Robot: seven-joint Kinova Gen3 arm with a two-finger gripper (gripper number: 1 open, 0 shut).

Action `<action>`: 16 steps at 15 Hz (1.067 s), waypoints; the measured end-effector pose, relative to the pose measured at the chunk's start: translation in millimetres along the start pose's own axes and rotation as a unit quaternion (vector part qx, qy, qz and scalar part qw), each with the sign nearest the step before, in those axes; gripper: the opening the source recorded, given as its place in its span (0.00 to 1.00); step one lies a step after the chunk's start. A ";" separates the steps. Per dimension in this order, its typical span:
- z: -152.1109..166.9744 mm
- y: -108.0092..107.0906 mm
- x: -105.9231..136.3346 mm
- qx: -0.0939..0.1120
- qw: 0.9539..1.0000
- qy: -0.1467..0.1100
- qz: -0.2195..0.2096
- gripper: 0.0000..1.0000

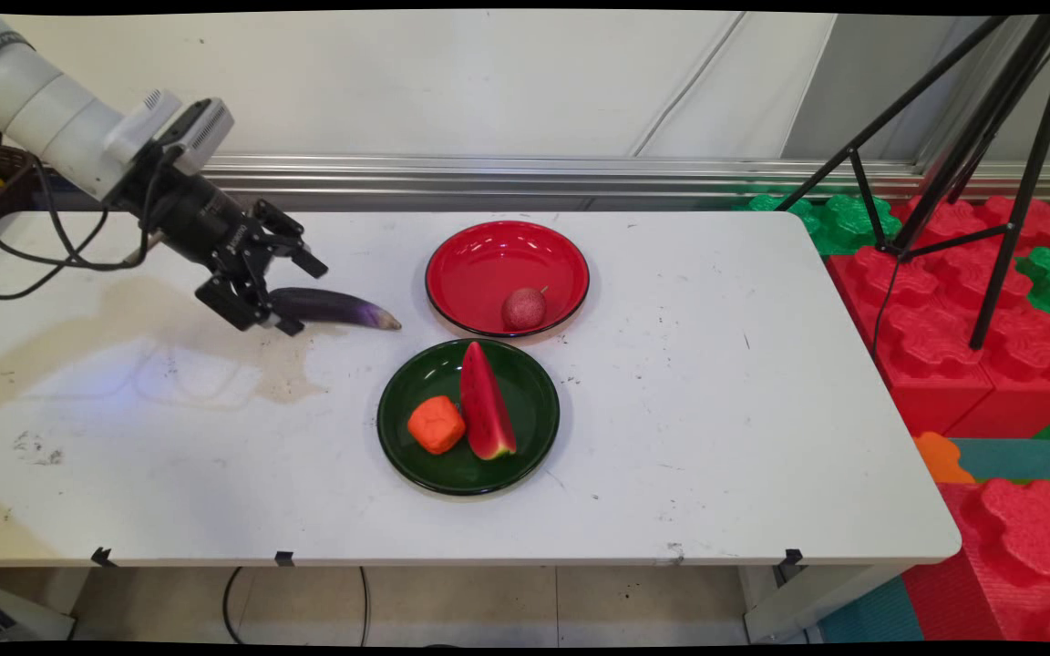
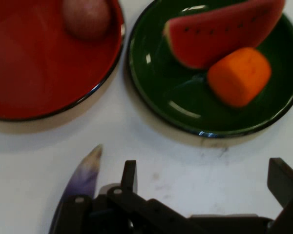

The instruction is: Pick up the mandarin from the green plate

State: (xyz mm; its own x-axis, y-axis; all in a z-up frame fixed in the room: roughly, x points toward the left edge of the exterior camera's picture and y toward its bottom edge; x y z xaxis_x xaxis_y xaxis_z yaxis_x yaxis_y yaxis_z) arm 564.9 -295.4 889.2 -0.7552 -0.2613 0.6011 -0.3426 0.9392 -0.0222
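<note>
far left, the gripper (image 1: 306,301) hangs well above the white table (image 1: 716,410). its jaws are spread wide and hold nothing. in the hand view the eggplant (image 2: 83,178) lies just outside one finger (image 2: 129,175), not in the gap.

the eggplant (image 1: 334,308) lies flat on the table. its long axis runs left-right, dark end by the gripper, pale tip pointing right toward the plates. looks like a light toy with smooth skin, so probably slippery and a bit squishy. i'd say the thick middle, gripped across its width, is the best hold.

further right is a red plate (image 1: 452,246) with a small reddish fruit (image 1: 523,308). nearer the camera, a green plate (image 1: 397,428) holds an orange chunk (image 1: 436,424) and a watermelon slice (image 1: 487,401).
</note>
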 end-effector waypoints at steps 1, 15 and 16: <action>5.0 4.8 4.9 -0.005 1.000 0.004 0.000 1.00; 100.5 58.5 39.2 -0.034 0.999 -0.008 -0.002 1.00; 108.0 60.6 40.2 -0.032 0.999 -0.010 -0.003 1.00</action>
State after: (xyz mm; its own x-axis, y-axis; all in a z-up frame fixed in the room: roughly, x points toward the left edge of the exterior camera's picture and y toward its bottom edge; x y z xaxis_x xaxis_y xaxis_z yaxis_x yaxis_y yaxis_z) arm 453.5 -273.1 825.8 -0.7653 -0.2701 0.5842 -0.3101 0.9501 0.0332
